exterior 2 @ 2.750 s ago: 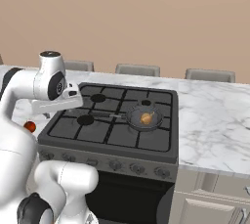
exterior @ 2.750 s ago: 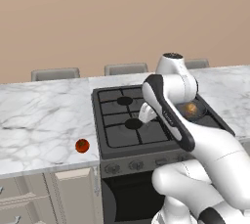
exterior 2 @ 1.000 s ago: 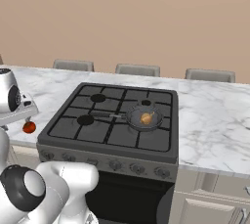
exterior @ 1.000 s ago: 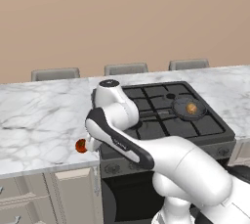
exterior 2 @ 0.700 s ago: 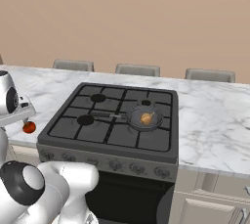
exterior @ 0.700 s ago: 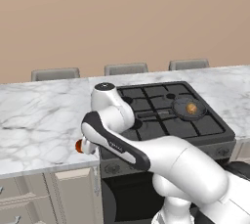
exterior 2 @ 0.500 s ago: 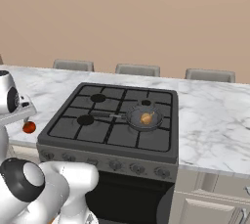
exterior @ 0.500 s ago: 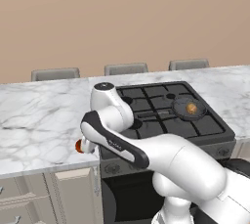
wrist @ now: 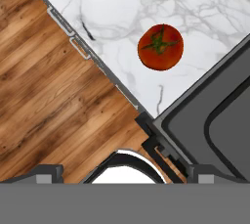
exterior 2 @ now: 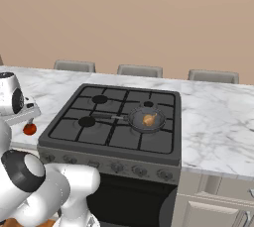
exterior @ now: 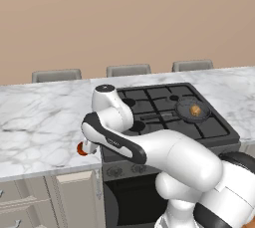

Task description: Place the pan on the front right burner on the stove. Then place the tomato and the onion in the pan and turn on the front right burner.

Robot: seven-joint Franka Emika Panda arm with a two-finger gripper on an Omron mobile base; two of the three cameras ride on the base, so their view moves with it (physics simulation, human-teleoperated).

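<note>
Tomato on the marble counter, near its front edge, just left of the stove. Gripper above it, jaws spread wide, holding and touching nothing. Pan on the front right burner, onion inside it.

- The white arm's two-finger gripper, earlier above the black stove, now hangs with jaws spread over the marble counter's front edge.
- The glossy red-orange tomato lies just ahead of it.
</note>
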